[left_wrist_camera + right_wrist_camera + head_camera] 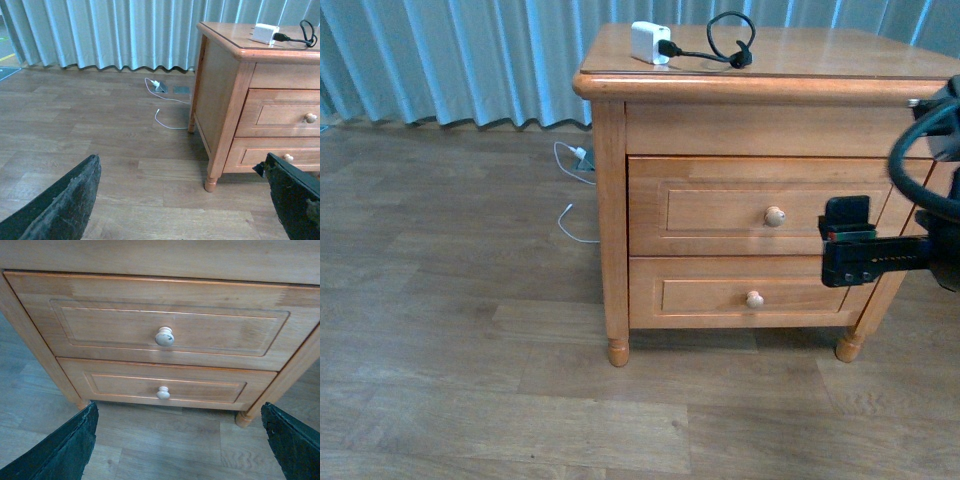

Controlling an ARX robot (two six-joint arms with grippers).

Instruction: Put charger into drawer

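The charger (650,42), a small white block with a black cable coiled beside it (732,40), lies on top of the wooden nightstand (820,60). It also shows in the left wrist view as the charger (265,33). The drawer (710,205), the taller upper one, is closed, with its round pale knob (775,215) facing me. My right gripper (846,235) hangs open in front of the drawer's right end, short of the front; the right wrist view shows the drawer (110,325) and knob (164,336) beyond the open right gripper (182,450). My left gripper (185,205) is open over the floor, left of the nightstand.
A shorter lower drawer (700,297) with a like knob (754,299) sits closed below. A thin white cable (575,190) with a small plug lies on the wooden floor behind the nightstand's left leg (617,345). Pale blue curtains (450,60) hang at the back.
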